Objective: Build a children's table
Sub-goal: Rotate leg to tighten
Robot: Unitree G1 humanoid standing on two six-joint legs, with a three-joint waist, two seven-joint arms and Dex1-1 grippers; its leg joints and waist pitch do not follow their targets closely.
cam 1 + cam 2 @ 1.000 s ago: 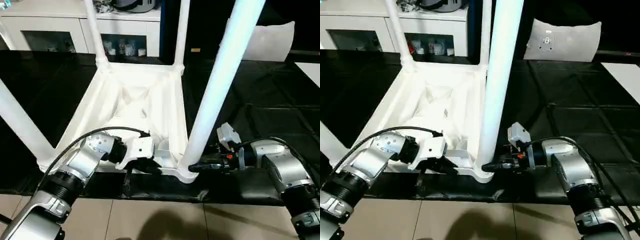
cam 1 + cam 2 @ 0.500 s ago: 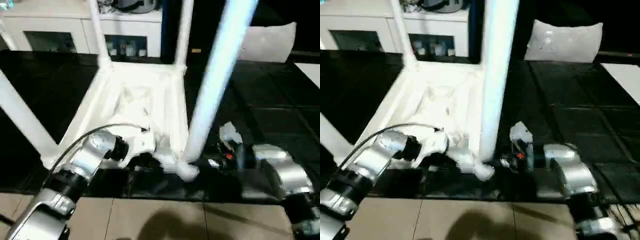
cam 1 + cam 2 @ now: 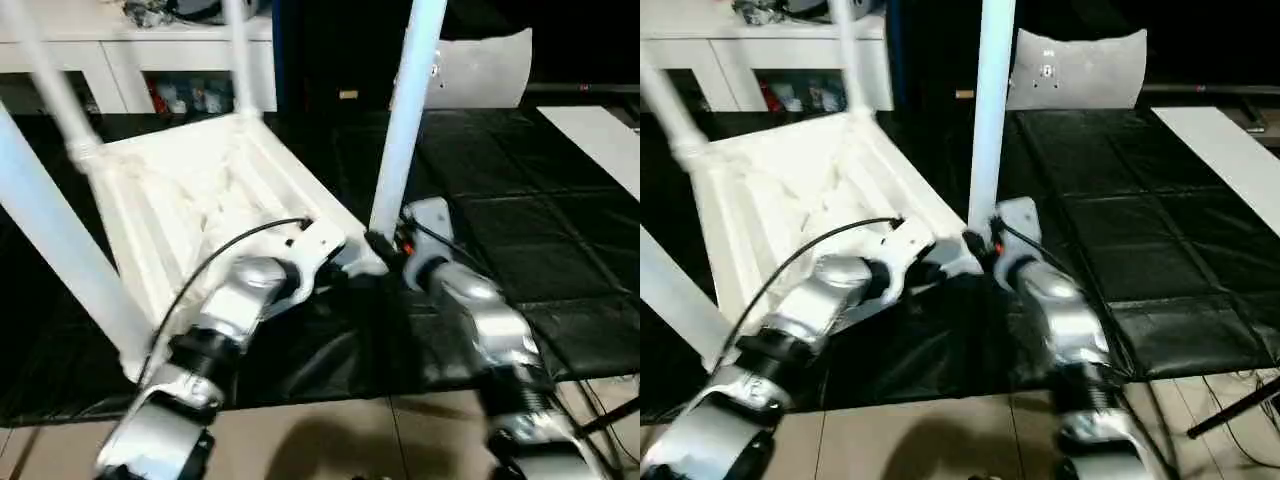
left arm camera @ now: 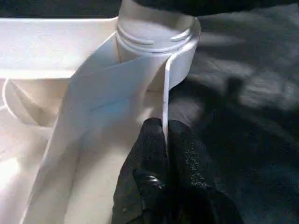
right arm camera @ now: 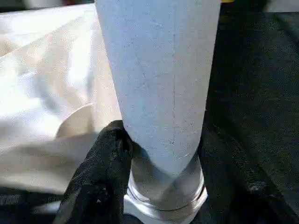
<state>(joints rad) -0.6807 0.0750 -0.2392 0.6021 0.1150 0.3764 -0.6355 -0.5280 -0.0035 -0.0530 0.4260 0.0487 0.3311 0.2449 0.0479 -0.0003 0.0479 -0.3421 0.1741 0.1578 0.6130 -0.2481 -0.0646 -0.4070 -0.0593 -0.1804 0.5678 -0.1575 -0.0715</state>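
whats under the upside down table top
Black matting lies under the table top; the part beneath it is covered. The left gripper pinches the top's rim.

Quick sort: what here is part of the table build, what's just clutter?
Job:
- upturned table top
- near-corner leg, held by right gripper
- left gripper, pinching the top's rim
- other fitted legs

Lying about:
- white cabinets
- grey-white panel
- black work-table mat

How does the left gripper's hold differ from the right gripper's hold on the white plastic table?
The left gripper is shut on a thin rim of the white plastic table top; the right gripper stands wider, around the base of a white tapered tube leg. The rim is a flat edge; the leg is round and upright. Both grip at the same corner socket.
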